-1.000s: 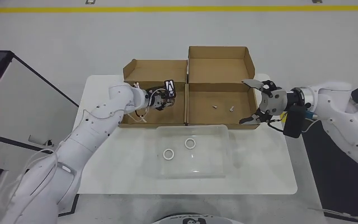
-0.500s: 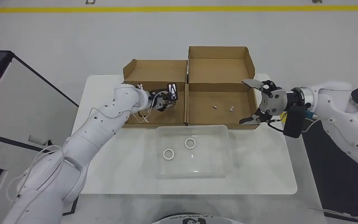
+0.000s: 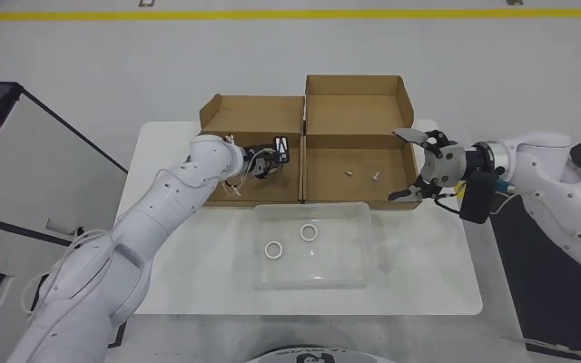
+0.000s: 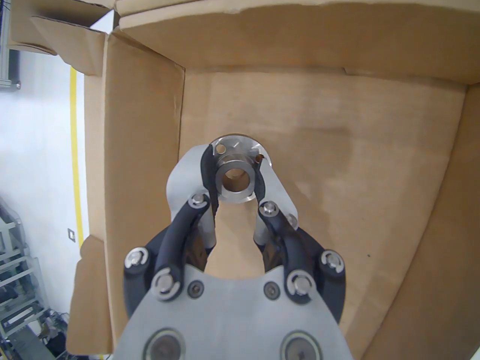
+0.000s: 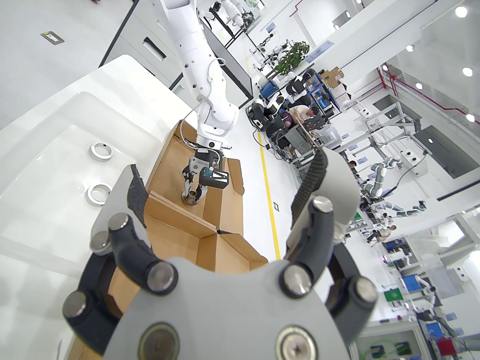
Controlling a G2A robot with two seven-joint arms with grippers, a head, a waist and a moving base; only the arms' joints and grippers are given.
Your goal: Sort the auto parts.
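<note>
Hub point(image 4: 240, 143): steel, stiff, likely hefty, slick (take the collar).
Left gripper point(image 4: 233, 159): pinching hub, inside left box point(image 4: 318, 159).
Right gripper point(image 3: 399, 164): spread, well apart from left box.

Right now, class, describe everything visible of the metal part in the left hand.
The flanged bushing is shiny, silver metal: a hollow collar rising from a round flange with small holes. The left hand is shut on the collar, one dark pad on each side. The bushing is bore-up, low inside the cardboard box; whether it touches the floor is unclear.
</note>
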